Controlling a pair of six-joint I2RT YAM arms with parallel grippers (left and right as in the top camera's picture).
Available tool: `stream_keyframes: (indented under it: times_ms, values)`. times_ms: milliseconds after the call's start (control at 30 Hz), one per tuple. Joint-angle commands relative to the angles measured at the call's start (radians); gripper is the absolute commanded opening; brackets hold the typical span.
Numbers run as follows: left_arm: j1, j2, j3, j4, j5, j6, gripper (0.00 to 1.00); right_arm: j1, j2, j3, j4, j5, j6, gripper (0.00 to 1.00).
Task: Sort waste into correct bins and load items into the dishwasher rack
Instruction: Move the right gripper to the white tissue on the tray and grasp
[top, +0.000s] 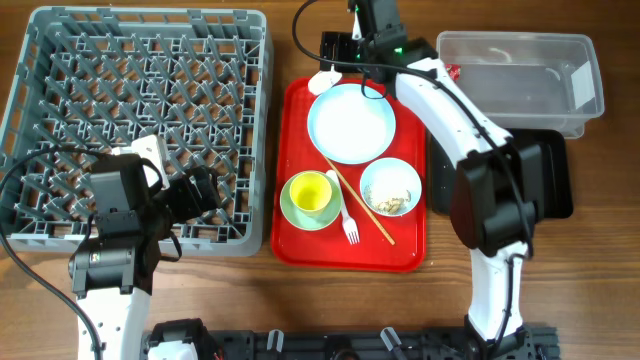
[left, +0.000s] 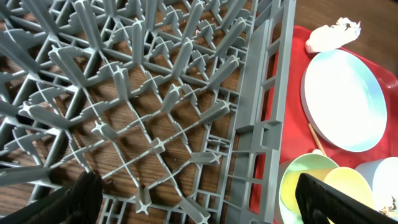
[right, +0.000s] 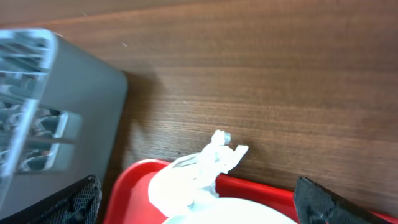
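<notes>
The crumpled white paper scrap (top: 323, 83) lies at the far left corner of the red serving tray (top: 405, 255). My right gripper (top: 345, 55) is open just above it; in the right wrist view its fingers (right: 199, 205) straddle the scrap (right: 196, 171). On the tray are the white plate (top: 351, 122), the green bowl (top: 292, 208) holding the yellow cup (top: 310, 192), the small white bowl (top: 390, 187) with beige scraps, and the white fork (top: 345, 215). My left gripper (top: 205, 190) is open and empty over the grey rack's (top: 140, 120) front right corner.
The clear tub (top: 520, 75) stands at the far right, with the red wrapper (top: 455, 71) inside it near its left end. The black tray (top: 550, 170) lies in front of it, partly under my right arm. A wooden stick (top: 358, 205) lies across the serving tray.
</notes>
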Motion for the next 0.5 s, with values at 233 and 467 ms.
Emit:
stream_keyframes:
  times_ms: [233, 467]
  values:
    - [-0.004, 0.003, 0.019, 0.003, 0.012, -0.005, 1.00, 0.027, 0.117, 0.008, 0.010, 0.014, 0.048, 0.87]
    - [-0.004, 0.003, 0.019, 0.003, 0.012, -0.005, 1.00, 0.042, 0.135, 0.008, -0.002, 0.015, 0.068, 0.66]
